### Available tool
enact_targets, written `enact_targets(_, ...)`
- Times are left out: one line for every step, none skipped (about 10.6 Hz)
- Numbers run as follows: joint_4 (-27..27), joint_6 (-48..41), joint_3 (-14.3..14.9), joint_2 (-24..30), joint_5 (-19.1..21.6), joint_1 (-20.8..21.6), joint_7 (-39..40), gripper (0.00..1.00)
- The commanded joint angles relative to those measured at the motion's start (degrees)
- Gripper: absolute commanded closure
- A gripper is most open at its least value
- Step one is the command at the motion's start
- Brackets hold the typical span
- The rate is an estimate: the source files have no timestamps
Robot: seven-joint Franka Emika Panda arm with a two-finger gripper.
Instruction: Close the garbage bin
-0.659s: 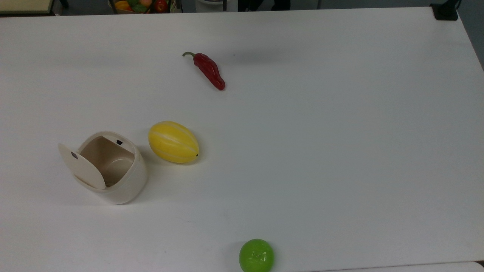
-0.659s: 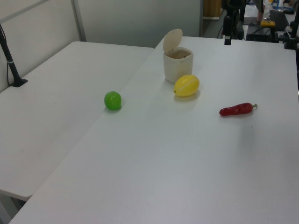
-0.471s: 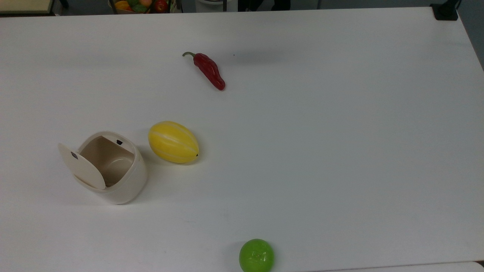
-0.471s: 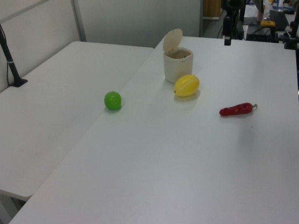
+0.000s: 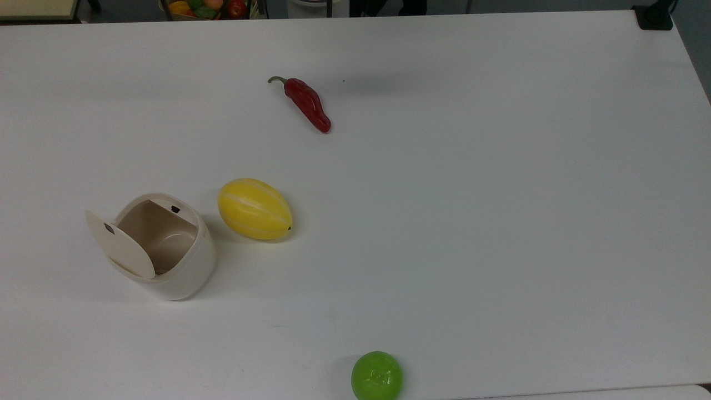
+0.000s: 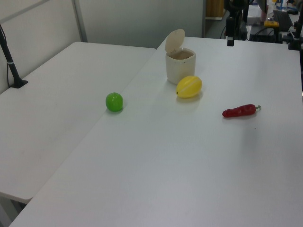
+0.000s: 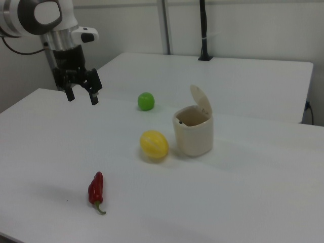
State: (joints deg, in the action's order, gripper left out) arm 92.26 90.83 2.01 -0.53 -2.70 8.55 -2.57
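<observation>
Bin [image 7: 193, 132] well apart from tool [image 7: 81, 96].

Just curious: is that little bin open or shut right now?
Open. The bin's lid stands up off the rim, and the top view looks straight into its empty inside.

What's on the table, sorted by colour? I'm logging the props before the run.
Cream: 1, the garbage bin, lid up.
Yellow: 1, the melon.
Red: 1, the chili pepper.
Green: 1, the round fruit.
Total: 4.
</observation>
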Motion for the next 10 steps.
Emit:
enact_targets(1.1,1.5,0.2,0.6,0.7,-0.2,1.3,0.00)
enact_targets(1.1,1.5,0.2,0.6,0.7,-0.3,1.3,0.01)
enact_targets(1.1,1.5,0.2,0.6,0.7,-0.3,1.4,0.10)
enact_targets(1.1,1.5,0.2,0.6,0.7,-0.2,1.5,0.32)
enact_targets(1.1,1.5,0.2,0.5,0.7,-0.2,1.4,0.64)
enact_targets(1.1,1.5,0.1,0.5,0.7,-0.2,1.4,0.90)
enact_targets(1.1,1.4,0.1,0.5,0.7,-0.1,1.4,1.00)
enact_targets(1.1,1.5,0.1,0.5,0.7,-0.1,1.4,1.00)
enact_targets(1.1,1.4,0.2,0.5,0.7,-0.2,1.5,1.00)
enact_targets(1.1,1.3,0.2,0.5,0.7,-0.2,1.4,1.00)
